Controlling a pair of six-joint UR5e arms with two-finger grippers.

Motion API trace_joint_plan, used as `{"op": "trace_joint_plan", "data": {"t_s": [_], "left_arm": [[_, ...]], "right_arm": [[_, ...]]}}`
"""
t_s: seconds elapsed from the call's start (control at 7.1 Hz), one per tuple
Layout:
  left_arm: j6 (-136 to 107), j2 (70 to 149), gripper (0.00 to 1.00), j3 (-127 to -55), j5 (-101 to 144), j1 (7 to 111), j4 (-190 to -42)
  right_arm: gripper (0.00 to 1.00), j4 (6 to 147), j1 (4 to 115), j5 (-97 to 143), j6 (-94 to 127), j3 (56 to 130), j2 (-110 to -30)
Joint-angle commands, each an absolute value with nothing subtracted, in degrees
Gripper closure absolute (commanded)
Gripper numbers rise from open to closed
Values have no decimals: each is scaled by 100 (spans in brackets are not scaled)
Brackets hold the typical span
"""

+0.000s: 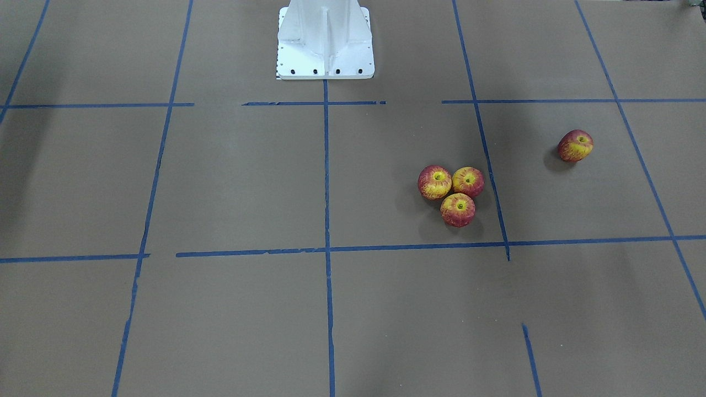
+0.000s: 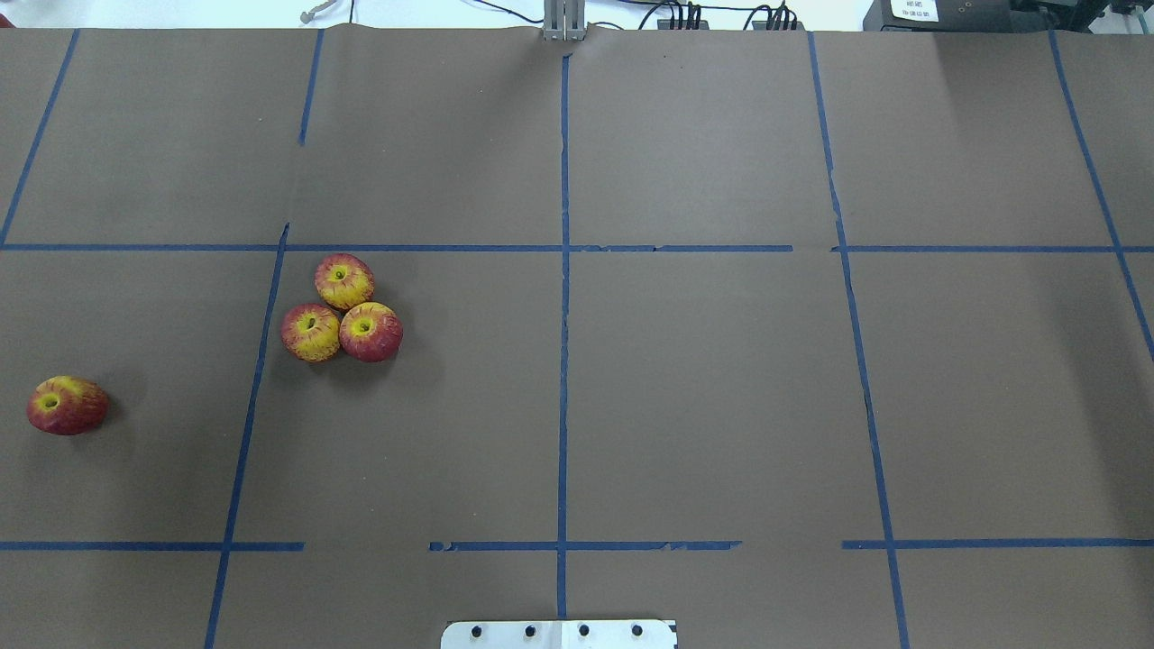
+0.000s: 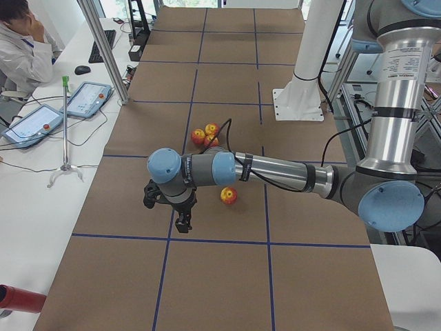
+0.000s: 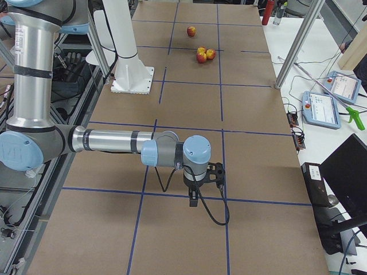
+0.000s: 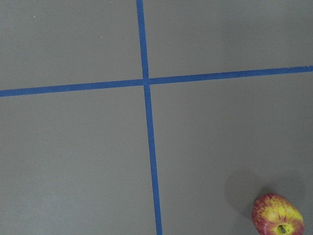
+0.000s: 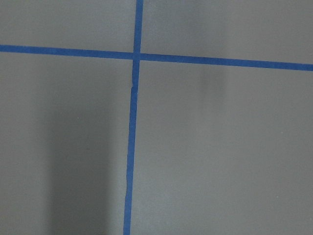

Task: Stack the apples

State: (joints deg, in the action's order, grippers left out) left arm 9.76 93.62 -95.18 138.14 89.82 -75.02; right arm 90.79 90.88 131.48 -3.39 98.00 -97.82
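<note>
**Step in hand.** No stacking is done. All four apples rest on the tabletop (image 2: 721, 406). Three apples (image 2: 343, 280) (image 2: 310, 332) (image 2: 370, 331) sit touching one another in a triangle in my left half, about midway between the near and far edges. The fourth apple (image 2: 68, 405) lies apart from them, farther toward the left edge.

**End effector state.**
- My left end effector (image 3: 180, 219) hangs over the tabletop near the fourth apple. I cannot tell how far its jaws are open. No apple is seen in it.
- My right end effector (image 4: 195, 195) hangs over the right half, well apart from every apple. Jaw opening: cannot tell.

**Next move, as I judge it.** Centre the left end effector over the fourth apple, grasp it across its width, and seat it in the hollow between the three. Round fruit may roll off.

**Writing.** A white label (image 2: 913, 9) beyond the far right corner is too small to read.
</note>
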Motion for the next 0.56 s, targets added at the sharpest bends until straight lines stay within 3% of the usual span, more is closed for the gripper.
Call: {"op": "trace_joint_plan", "data": {"t_s": [0.0,0.42], "left_arm": [[1002,9387,0,-9658,13799,8982,-7515],[975,9361,0,-9931,13860,8921,-7567]], "right_arm": [[0,9079,9088,13148,-343,9800,-9782],[0,9079,9088,13148,-343,9800,-9782]]}}
